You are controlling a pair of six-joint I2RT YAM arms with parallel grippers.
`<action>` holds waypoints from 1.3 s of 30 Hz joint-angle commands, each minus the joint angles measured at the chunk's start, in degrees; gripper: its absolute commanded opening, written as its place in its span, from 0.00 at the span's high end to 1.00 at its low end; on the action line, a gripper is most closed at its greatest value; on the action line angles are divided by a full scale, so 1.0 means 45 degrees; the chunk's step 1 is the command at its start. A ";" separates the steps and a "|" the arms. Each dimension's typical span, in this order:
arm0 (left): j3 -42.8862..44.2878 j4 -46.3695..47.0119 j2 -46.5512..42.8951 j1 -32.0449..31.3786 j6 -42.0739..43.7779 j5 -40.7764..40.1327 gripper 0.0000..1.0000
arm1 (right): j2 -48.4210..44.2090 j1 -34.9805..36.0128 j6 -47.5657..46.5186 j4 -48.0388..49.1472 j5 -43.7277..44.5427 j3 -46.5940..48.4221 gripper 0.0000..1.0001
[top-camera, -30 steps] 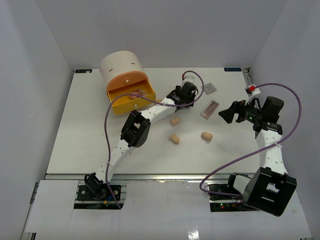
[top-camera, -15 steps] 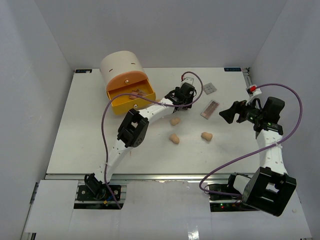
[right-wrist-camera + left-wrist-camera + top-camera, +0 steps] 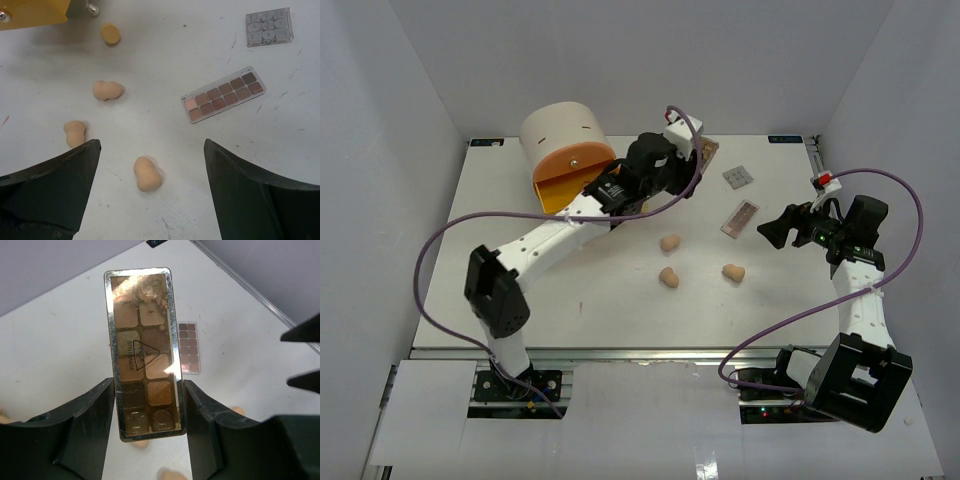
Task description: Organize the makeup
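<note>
A: Above the counter, left gripper (image 3: 149, 395) clamps the brown palette (image 3: 142, 340) by its long edges.
B: Hold it level, swing over the drawer (image 3: 555, 190) — lay it flat, then let go.

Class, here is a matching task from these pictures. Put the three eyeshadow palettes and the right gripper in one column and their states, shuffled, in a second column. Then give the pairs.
Column 1
1. brown palette
2. pink palette
3. grey palette
4. right gripper

Column 2
A. open, holding nothing
B. flat on the table, short and squarish
C. gripped by the left gripper
D. flat on the table, long and narrow

Pairs: 1-C, 2-D, 3-B, 4-A
</note>
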 commanded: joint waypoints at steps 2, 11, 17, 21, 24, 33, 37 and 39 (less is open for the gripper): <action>-0.2463 -0.1445 -0.4013 0.0276 0.3357 0.1245 0.71 | 0.0060 -0.0059 -0.0294 0.0418 -0.0393 -0.0180 0.10; -0.6151 -0.1559 -0.8434 0.3961 0.5820 0.2064 0.74 | 0.0160 -0.0059 -0.0256 0.0399 -0.0632 -0.0202 0.10; -0.7645 -0.0707 -0.9273 0.4576 0.8598 0.2259 0.73 | 0.0113 -0.0059 -0.0192 0.0399 -0.0693 -0.0252 0.10; -0.7512 -0.0595 -0.8535 0.5196 0.9052 0.2342 0.74 | 0.0094 -0.0059 -0.0178 0.0399 -0.0693 -0.0252 0.10; -0.7115 -0.0421 -0.7679 0.5628 0.9307 0.2405 0.74 | 0.0112 -0.0059 -0.0178 0.0399 -0.0693 -0.0252 0.10; -0.6797 0.0449 -0.6192 0.6070 0.9645 0.2459 0.71 | 0.0091 -0.0059 -0.0254 0.0379 -0.0732 -0.0233 0.10; -0.6884 0.0765 -0.5903 0.6127 0.9610 0.2457 0.63 | 0.0130 -0.0059 -0.0271 0.0377 -0.0750 -0.0233 0.10; -0.6952 0.0890 -0.5873 0.6131 0.9585 0.2413 0.56 | 0.0142 -0.0059 -0.0275 0.0379 -0.0762 -0.0233 0.10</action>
